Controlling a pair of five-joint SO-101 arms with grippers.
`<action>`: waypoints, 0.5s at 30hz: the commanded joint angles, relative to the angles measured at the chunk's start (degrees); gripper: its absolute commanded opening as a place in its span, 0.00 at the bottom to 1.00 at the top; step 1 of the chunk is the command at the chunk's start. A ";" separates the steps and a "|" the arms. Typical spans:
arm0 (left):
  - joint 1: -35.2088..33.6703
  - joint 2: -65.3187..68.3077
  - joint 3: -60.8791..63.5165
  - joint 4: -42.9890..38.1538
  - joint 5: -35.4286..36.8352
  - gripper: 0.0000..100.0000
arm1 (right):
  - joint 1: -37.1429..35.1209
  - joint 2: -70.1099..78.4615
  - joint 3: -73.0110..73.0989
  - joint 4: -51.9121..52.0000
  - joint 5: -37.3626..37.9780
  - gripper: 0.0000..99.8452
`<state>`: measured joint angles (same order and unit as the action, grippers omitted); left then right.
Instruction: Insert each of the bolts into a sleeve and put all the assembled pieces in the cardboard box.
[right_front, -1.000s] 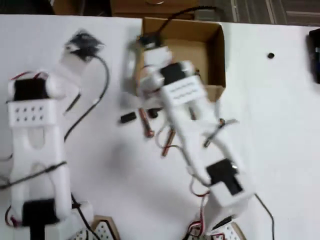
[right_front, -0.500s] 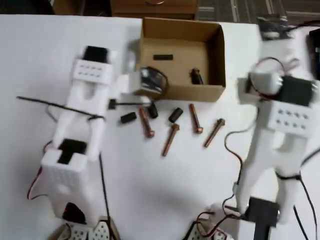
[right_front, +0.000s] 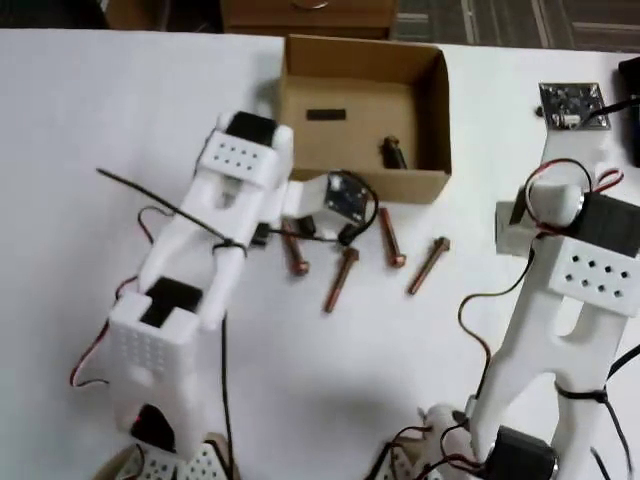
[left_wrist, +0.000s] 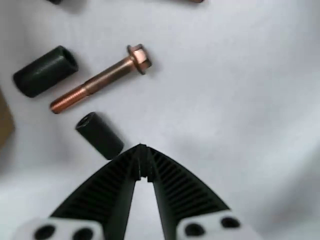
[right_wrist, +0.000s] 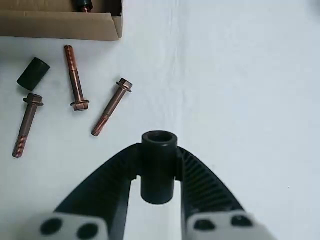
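Right tool (right_wrist: 159, 175) is clamped on a black sleeve (right_wrist: 159, 145). That sleeve stands upright between the fingers, a smooth matte cylinder with its open bore showing. Left tool (left_wrist: 143, 162) has its fingers pressed together on nothing, tips just beside a second sleeve (left_wrist: 100, 135), short and black, lying on the white table (left_wrist: 240, 100). Near it lies a copper bolt (left_wrist: 100, 80) with a flanged hex head and a threaded tip. A third sleeve (left_wrist: 45, 70) lies just beside that tip. From above, the cardboard box (right_front: 300, 120) sits at 12 o'clock on the table. The loose bolts (right_front: 341, 278) are scattered at its 6 o'clock. Inside, toward 4 o'clock, lies one assembled piece (right_front: 394, 153), dark with a coppery end.
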<state>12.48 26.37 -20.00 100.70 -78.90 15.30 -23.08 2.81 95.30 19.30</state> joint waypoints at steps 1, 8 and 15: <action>1.23 0.62 1.45 1.14 -75.34 0.02 | 0.48 -2.86 1.32 -0.66 0.09 0.02; 1.05 4.57 -3.82 0.35 -79.12 0.02 | 3.47 -5.76 6.51 -0.92 0.09 0.02; 3.87 5.01 -7.78 -0.44 -50.29 0.02 | 3.47 -7.16 7.65 -0.92 0.00 0.02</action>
<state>14.95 32.00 -25.01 100.53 -78.90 18.37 -28.18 10.81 95.12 19.38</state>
